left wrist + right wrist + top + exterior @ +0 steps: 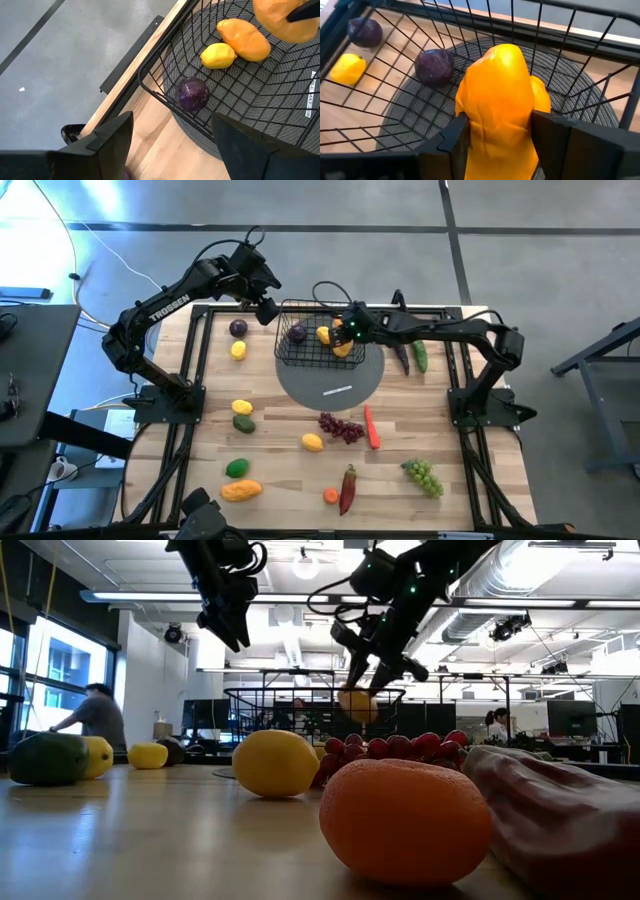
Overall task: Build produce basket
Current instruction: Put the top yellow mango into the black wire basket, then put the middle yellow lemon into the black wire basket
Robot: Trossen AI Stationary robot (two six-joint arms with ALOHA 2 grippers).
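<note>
The black wire basket (305, 352) stands on a flat grey round mat (350, 385). Inside it lie a purple plum (194, 94), a yellow lemon (217, 55) and an orange mango (247, 37). My right gripper (345, 330) hangs over the basket's right part, shut on an orange-yellow toy fruit (495, 100). My left gripper (266, 308) is open and hovers above the basket's far-left corner, touching nothing. Its fingers show at the bottom of the left wrist view (172, 145). My right gripper pinches the orange-yellow fruit between its two fingers (452, 135), on the fruit's two opposite sides (470, 120). The fingers come from above, slanting down. The fruit (358, 705) is lifted clear and sticks out below the fingertips, about level with the basket's rim.
Left of the basket lie a plum (238, 328) and a lemon (238, 350); right of it lies a green cucumber (421, 357). Nearer lie lemons (312, 442), purple grapes (341, 428), a carrot (372, 427), a red pepper (347, 488), green grapes (423, 476) and a mango (241, 490).
</note>
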